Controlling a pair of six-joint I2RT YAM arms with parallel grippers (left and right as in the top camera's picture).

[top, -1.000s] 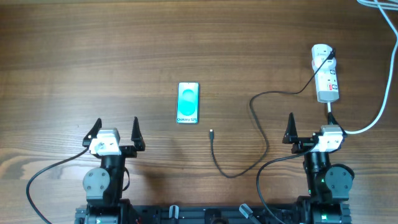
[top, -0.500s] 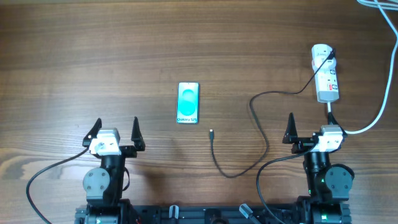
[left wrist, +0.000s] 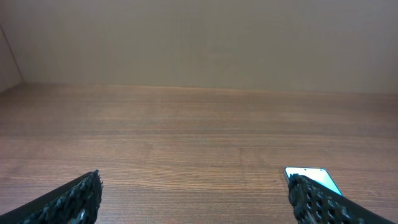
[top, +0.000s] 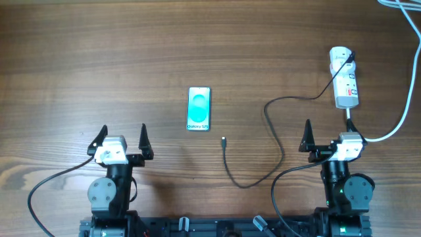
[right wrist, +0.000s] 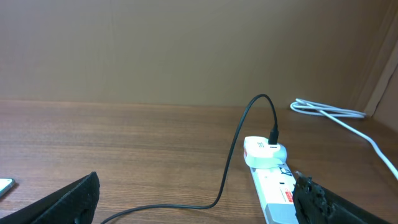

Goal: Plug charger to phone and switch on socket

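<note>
Both arms sit at the near edge of a wooden table [top: 99, 52], left gripper [top: 123, 128] and right gripper [top: 327, 128] wide open and empty, so no step seems begun. The phone [top: 198, 109] lies mid-table, lengthwise away from the robot, bottom edge nearest. The charger [top: 224, 150] plug lies near it, tip pointing away, needing a pinch just behind it; the socket [top: 344, 78] sits far right.

Overhead looks straight down; wrist views skim low over the table [top: 99, 52]; left also shows the phone [top: 198, 108].
</note>
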